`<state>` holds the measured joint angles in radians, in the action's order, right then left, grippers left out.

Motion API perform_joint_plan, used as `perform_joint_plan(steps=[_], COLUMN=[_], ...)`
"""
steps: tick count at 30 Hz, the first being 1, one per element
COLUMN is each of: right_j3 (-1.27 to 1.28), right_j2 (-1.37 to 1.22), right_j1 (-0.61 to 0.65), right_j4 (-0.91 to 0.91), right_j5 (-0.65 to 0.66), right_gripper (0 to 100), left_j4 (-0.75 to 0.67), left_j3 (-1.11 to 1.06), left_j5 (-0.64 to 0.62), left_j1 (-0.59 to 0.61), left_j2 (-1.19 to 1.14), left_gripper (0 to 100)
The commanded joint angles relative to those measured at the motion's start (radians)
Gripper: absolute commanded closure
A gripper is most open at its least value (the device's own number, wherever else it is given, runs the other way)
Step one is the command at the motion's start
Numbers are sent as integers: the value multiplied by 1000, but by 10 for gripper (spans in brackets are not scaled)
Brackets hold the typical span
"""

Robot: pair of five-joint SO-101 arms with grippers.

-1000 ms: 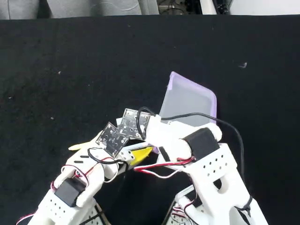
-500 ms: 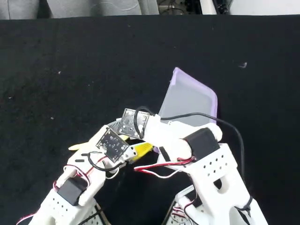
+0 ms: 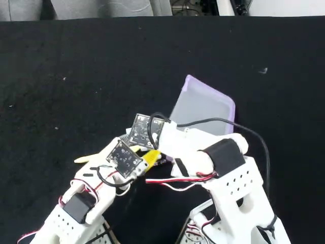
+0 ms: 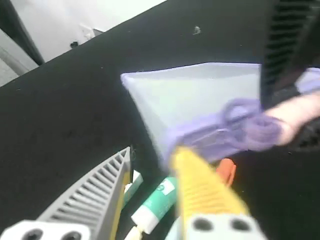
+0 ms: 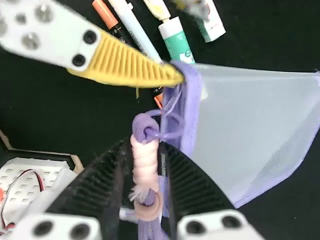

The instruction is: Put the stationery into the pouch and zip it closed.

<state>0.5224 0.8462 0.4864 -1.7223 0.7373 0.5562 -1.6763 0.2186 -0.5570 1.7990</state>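
The translucent purple pouch (image 3: 204, 105) (image 4: 200, 97) (image 5: 250, 120) lies on the black table, with its zipper end toward both arms. My right gripper (image 5: 145, 146) (image 3: 163, 158) is shut on the pink and purple zipper pull (image 5: 144, 150) (image 4: 295, 112). Open beside it, my left gripper (image 4: 151, 155) (image 3: 144, 150) has its yellow finger (image 5: 125, 65) touching the pouch's zipper edge. Under the left gripper lie the stationery: a green and white glue stick (image 5: 177, 42) (image 4: 155, 207), an orange marker (image 5: 107, 17) (image 4: 227, 171) and a white pen (image 5: 129, 27).
The black table (image 3: 76, 71) stretches wide to the left and behind the pouch. Both arms crowd together at the front middle, their wrists almost touching. A pale yellow item (image 3: 86, 158) pokes out beside the left arm.
My left gripper has shifted slightly forward toward the pouch's zipper end, bringing its yellow finger to the edge. The right arm shifted slightly, and the pouch turned a little with it.
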Motion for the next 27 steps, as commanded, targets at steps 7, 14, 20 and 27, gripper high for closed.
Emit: perform_joint_plan(steps=[7, 14, 20, 27], right_j3=[-58, -90, -101, -105], right_j2=[30, 30, 30, 30], right_j1=[-12, -15, -18, -184], right_j4=[-25, -34, -43, -41], right_j5=[6, 3, -35, 28], right_gripper=[987, 987, 987, 987], left_j4=[-20, -21, -95, -100], left_j3=[-24, -15, -22, -19], left_j5=[21, 23, 23, 35], left_j1=[-21, 81, 173, 263], left_j2=[-8, -6, -6, -6], left_gripper=[971, 971, 971, 971])
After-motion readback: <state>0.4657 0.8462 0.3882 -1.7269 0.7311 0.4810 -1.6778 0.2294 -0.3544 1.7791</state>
